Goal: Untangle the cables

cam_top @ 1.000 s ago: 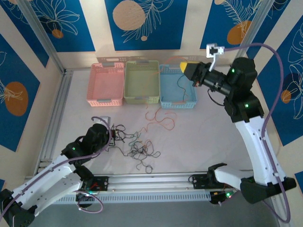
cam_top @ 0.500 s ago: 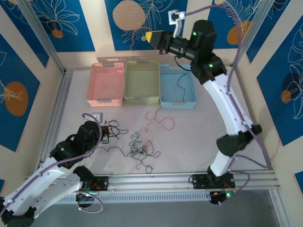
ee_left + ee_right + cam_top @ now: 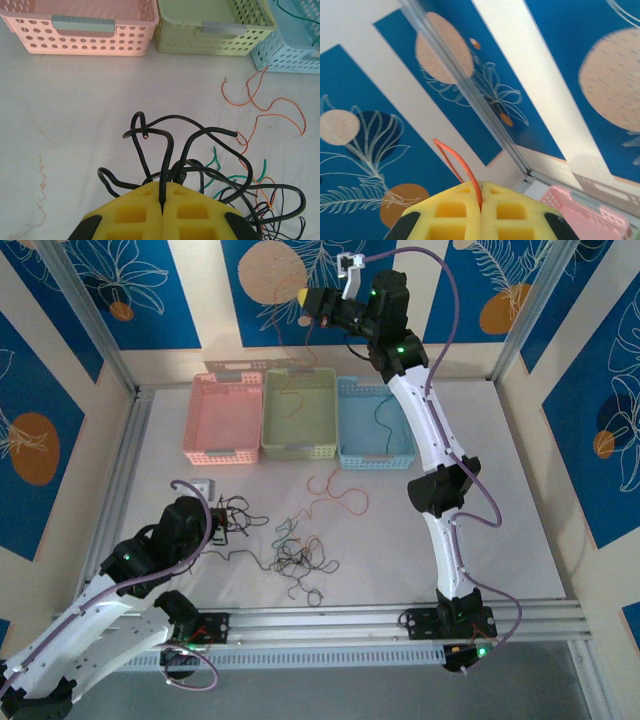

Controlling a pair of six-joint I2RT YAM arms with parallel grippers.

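From above, my right claw (image 3: 306, 300) had swung within the last second from over the blue basket (image 3: 404, 455) to the top centre of the frame. It was pinched shut on an orange cable (image 3: 289, 400) that hung down toward the green basket (image 3: 298, 452). My left claw (image 3: 224, 530), at lower left, had stayed clamped at the edge of the tangle (image 3: 295, 555) in the lower middle of the desk (image 3: 480, 530)

At my left wrist, the left claw (image 3: 162, 212) sat at bottom centre, closed on one black cable (image 3: 167, 150). Green and black loops crowded the lower right, and a loose orange strand (image 3: 272, 107) lay at right

At my right wrist, the right claw (image 3: 481, 207) gripped the orange cable (image 3: 459, 161), whose loop stood up mid-frame against the blue wall

I judged that strand freed and ready for a basket, with the black and green knot left to part
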